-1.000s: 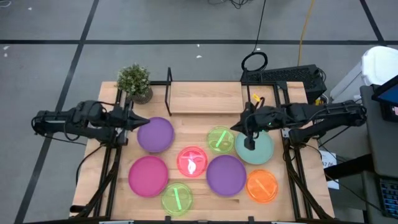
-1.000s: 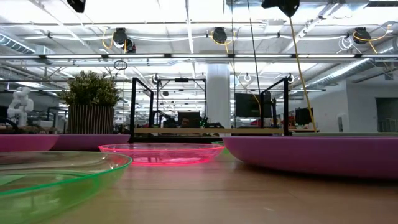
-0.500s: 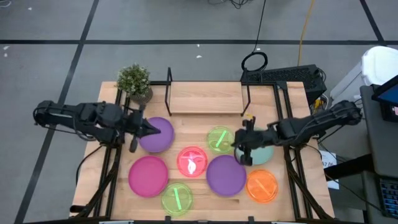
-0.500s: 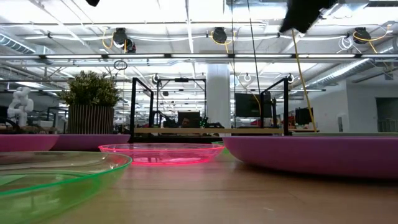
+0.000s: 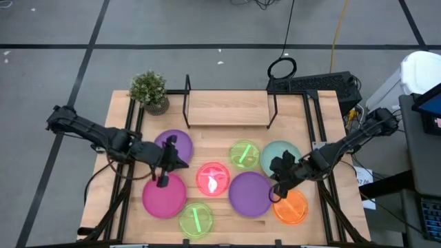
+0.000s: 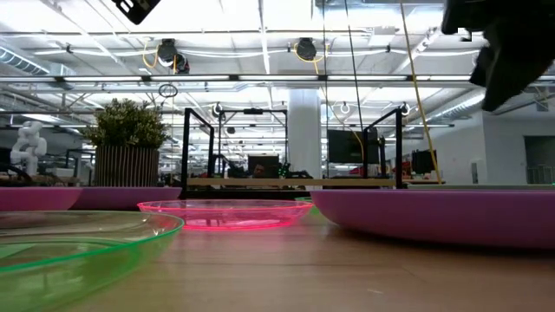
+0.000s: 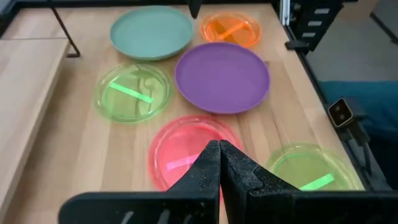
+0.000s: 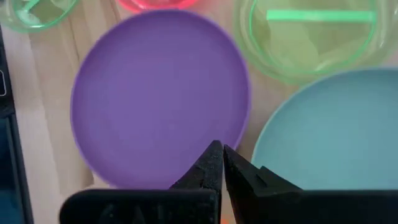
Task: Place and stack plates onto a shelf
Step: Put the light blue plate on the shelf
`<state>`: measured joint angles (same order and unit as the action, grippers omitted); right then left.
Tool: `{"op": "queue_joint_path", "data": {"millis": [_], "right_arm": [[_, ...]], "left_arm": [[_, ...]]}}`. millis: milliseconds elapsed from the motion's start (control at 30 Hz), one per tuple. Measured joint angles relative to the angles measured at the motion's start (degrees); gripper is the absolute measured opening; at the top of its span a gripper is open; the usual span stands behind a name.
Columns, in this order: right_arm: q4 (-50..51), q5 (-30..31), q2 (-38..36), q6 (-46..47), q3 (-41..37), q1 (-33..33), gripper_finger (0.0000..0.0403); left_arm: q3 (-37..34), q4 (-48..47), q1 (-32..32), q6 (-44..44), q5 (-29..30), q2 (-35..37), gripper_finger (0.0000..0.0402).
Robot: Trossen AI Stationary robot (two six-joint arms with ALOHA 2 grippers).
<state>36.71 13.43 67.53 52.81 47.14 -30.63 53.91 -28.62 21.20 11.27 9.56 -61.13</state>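
Both arms have swung toward the counter's front, left gripper pressed together over the magenta plate, right gripper likewise beside the orange plate.

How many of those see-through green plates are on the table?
2. One lime-green plate sits near the middle, just in front of the shelf and beside the teal plate. The other lime-green plate lies at the table's front edge, below the red-pink plate. None looks hidden.
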Motion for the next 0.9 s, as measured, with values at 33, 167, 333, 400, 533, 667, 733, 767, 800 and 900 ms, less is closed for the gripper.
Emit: {"op": "queue_joint_path", "data": {"millis": [33, 167, 333, 400, 533, 667, 733, 767, 800, 900], "right_arm": [[-0.02, 0.02, 0.00, 0.64, -0.29, -0.73, 0.0000], [-0.04, 3.05, 0.00, 1.87, -1.17, -3.69, 0.0004], [-0.05, 6.11, 0.02, 2.04, -2.83, -6.62, 0.0026], [-0.14, 5.31, 0.16, 2.09, -3.90, -7.25, 0.0040], [-0.85, 4.33, 0.20, 2.06, -6.04, -7.78, 0.0071], [-1.49, 4.18, 0.20, -0.96, -6.76, -7.74, 0.0099], [-2.68, 4.15, 0.20, -3.28, -7.22, -7.74, 0.0109], [-3.15, 4.11, 0.20, -4.05, -7.71, -7.76, 0.0113], [-3.95, 4.10, 0.20, -4.42, -8.40, -7.74, 0.0116], [-6.93, 2.50, 0.20, -5.71, -10.98, -7.74, 0.0121]], "left_arm": [[-0.01, 0.50, 0.19, 0.04, 0.00, -0.56, 0.0001], [-0.02, 2.18, 0.34, 0.07, 0.01, -1.79, 0.0001], [-0.02, 2.58, 0.32, 1.28, 0.04, -2.27, 0.0001], [-0.02, 2.80, 0.40, 1.28, 0.05, -2.21, 0.0001], [-0.02, 2.80, 0.43, 1.24, 0.05, -2.24, 0.0001], [-0.02, 2.80, 0.43, 0.96, 0.06, -2.24, 0.0001], [-0.02, 2.80, 0.43, 0.89, 0.43, -2.24, 0.0001], [-0.02, 2.78, 0.43, 0.89, 0.91, -2.24, 0.0001], [-0.02, 2.78, 0.43, 0.85, 1.36, -2.24, 0.0001], [-0.02, 2.77, 0.43, 0.75, 2.59, -2.23, 0.0001]]}}
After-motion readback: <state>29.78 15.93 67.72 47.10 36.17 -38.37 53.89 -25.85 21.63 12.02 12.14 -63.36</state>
